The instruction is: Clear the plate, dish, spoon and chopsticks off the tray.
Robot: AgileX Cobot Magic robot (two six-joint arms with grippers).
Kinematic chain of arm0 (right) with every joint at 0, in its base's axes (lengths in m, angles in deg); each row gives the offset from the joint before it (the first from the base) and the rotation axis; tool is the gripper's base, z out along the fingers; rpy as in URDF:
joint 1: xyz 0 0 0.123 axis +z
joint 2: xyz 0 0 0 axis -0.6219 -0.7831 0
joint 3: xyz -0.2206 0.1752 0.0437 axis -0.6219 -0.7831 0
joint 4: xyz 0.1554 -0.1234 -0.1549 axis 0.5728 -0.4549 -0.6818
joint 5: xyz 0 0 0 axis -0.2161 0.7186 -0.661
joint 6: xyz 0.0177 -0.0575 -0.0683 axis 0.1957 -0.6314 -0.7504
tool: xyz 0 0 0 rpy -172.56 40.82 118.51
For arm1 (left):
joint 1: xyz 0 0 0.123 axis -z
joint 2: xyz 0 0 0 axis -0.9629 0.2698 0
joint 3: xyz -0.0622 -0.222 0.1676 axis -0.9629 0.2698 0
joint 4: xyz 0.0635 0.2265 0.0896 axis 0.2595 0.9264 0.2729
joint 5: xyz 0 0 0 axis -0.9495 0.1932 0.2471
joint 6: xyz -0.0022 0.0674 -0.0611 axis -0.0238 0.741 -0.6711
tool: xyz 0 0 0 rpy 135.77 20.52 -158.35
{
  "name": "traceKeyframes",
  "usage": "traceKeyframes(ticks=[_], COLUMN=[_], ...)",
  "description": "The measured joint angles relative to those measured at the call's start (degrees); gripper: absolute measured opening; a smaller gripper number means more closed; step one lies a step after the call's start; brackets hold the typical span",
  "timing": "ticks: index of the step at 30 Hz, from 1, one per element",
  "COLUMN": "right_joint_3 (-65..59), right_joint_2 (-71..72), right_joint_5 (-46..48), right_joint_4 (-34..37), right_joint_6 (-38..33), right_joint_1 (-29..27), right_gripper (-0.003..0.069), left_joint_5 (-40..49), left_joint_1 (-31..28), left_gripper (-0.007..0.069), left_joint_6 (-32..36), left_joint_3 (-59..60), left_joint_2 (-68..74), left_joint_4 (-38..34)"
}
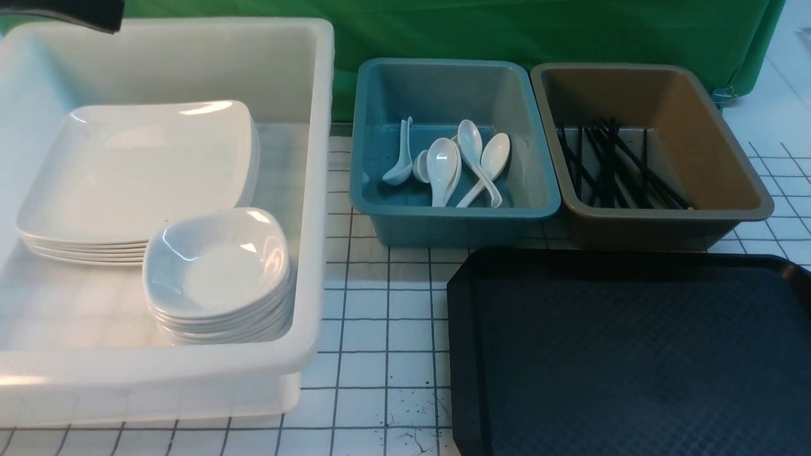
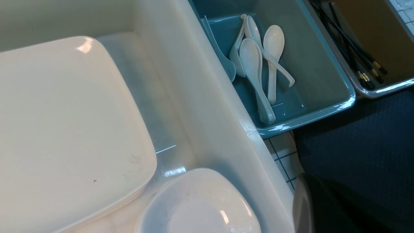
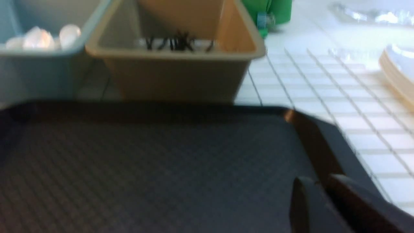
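Beyond the bare tray (image 1: 633, 354), plates (image 1: 136, 171) fill the white tub (image 1: 304, 76), spoons (image 1: 443, 161) the blue, chopsticks (image 1: 608, 164) the brown (sorted by kind); left gripper's fingers closed, right's unclear.

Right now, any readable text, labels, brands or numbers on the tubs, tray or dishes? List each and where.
None readable in any view.
White tub, blue tub, brown tub: plain walls, no labels.
Tray: only diamond texture.
Plates, spoons: unmarked.
Chopsticks: gold bands, no lettering visible.
Right wrist view is blurred.
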Motion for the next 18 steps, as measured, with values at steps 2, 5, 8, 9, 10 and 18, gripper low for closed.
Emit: traceKeyframes(ticks=[2,5,8,9,10,18], right_joint_3=[0.0,0.0,0.0,0.0,0.0,0.0], right_joint_2=[0.0,0.0,0.0,0.0,0.0,0.0], right_joint_5=[-0.3,-0.6,-0.6,-0.6,-0.6,-0.6], right_joint_4=[0.0,0.0,0.0,0.0,0.0,0.0], right_joint_6=[0.0,0.0,0.0,0.0,0.0,0.0], right_joint_1=[0.0,0.0,0.0,0.0,0.0,0.0], right_gripper=[0.0103,0.0103,0.0104,0.0105,0.0107,0.0122], left_joint_5=[0.0,0.0,-0.3,-0.3,-0.3,-0.4], left_joint_1=[0.0,0.0,0.0,0.0,0.0,0.0], left_gripper=[-0.0003,-0.0003,-0.0003,-0.0003,-0.0003,-0.0003], left_joint_6=[-0.1,-1.3,-2.0,-2.0,-2.0,-1.9], left_joint_3=[0.0,0.2,2.3,4.1,5.6,24.5], left_joint_2=[-0.5,-3.0,-7.3,-9.2,-10.7,-28.9], left_joint_4=[0.2,1.0,1.2,1.2,1.2,1.2])
